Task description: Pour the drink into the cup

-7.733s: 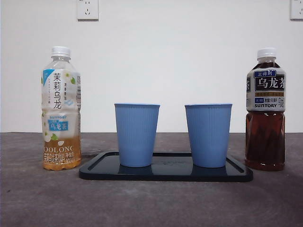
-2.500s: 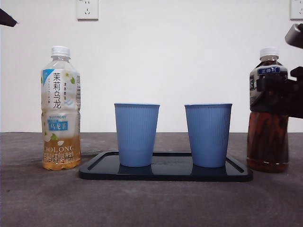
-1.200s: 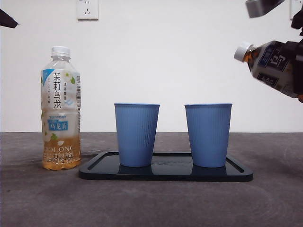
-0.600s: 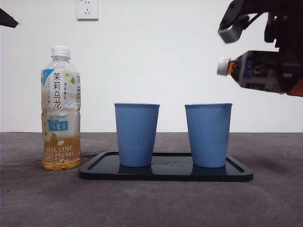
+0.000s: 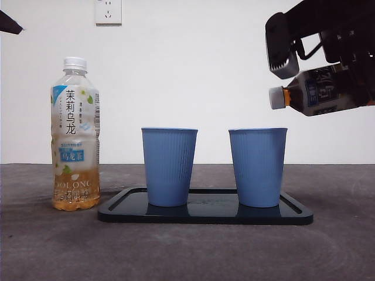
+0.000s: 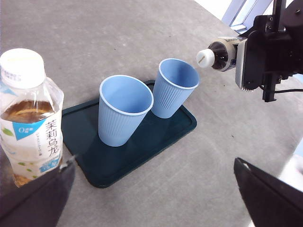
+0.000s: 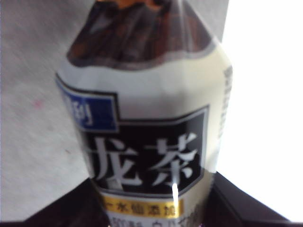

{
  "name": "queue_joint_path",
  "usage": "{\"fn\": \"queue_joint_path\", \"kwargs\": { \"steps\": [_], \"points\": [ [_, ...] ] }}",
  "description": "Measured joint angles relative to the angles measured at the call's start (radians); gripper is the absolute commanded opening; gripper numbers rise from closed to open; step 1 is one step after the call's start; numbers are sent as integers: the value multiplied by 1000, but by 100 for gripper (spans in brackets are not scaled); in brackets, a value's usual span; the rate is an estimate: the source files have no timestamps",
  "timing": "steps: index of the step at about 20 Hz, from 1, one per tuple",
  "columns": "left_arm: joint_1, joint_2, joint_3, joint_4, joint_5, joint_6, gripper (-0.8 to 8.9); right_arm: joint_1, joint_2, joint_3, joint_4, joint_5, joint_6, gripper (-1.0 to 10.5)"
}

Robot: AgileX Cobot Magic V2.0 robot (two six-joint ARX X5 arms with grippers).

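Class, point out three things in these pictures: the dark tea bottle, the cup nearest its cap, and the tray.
dark tea bottle [image 5: 319,93], front view, on its label.
cup nearest its cap [image 5: 258,167], front view, on its ribbed wall.
tray [image 5: 117,212], front view, on its front rim.

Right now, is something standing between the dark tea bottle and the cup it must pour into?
Only its own white cap, still on. The right gripper holds the dark oolong tea bottle tilted above the right blue cup, with open air between them.

Glossy tray [image 5: 296,217], ribbed cups [image 5: 169,167].
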Motion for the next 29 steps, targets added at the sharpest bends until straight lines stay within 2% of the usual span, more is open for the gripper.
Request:
{"fn": "queue_joint_path", "kwargs": {
  "steps": [6, 14, 17, 20, 22, 26, 29],
  "points": [
    [0, 0, 0, 0, 0, -2, 530, 8, 24, 1, 1, 55, -14, 160],
    [0, 0, 0, 0, 0, -3, 530, 14, 29, 3, 1, 73, -30, 160],
    [0, 0, 0, 0, 0, -3, 530, 14, 29, 3, 2, 73, -11, 160],
    [0, 0, 0, 0, 0, -3, 530, 14, 29, 3, 3, 69, 71, 159],
    [0, 0, 0, 0, 0, -3, 530, 14, 29, 3, 3, 27, 152, 159],
    [0, 0, 0, 0, 0, -3, 530, 11, -3, 3, 2, -130, 393, 159],
    [0, 0, 0, -2, 0, -3, 530, -23, -69, 3, 32, -299, 540, 158]
  ]
}}
